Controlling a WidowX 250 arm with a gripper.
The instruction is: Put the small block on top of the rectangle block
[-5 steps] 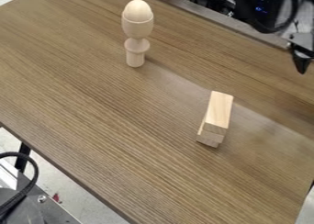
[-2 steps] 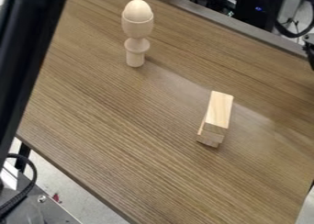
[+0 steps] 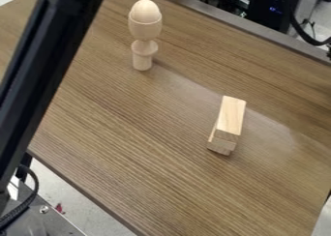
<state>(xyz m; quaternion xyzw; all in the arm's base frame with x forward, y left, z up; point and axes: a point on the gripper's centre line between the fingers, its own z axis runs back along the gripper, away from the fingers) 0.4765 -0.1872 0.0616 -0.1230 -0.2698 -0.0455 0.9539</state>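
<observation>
The arm (image 3: 48, 75) crosses the left side of the view at a slant, a thick black link that runs from the top edge down to the left edge and hides part of the table (image 3: 148, 148). Whether the gripper is open or closed cannot be told.

The task's blocks lie in a stack on the table, right of the middle of the view. A long pale wooden upper block (image 3: 231, 116) lies flat on top, its length running from the far side toward the near side. Below it, pale wood of the lower block (image 3: 220, 145) sticks out a little at the near end and along the left side. Which of them is the small one cannot be told.

Well apart from the stack, toward the upper left, a turned wooden piece (image 3: 143, 46) stands upright, with an egg-shaped top, a cup-like part, a narrow neck and a straight foot. A dark cable (image 3: 29, 201) curves over a metal plate (image 3: 38, 223) at the lower left, beyond the table's edge. Black equipment (image 3: 266, 8) stands behind the far edge.
</observation>
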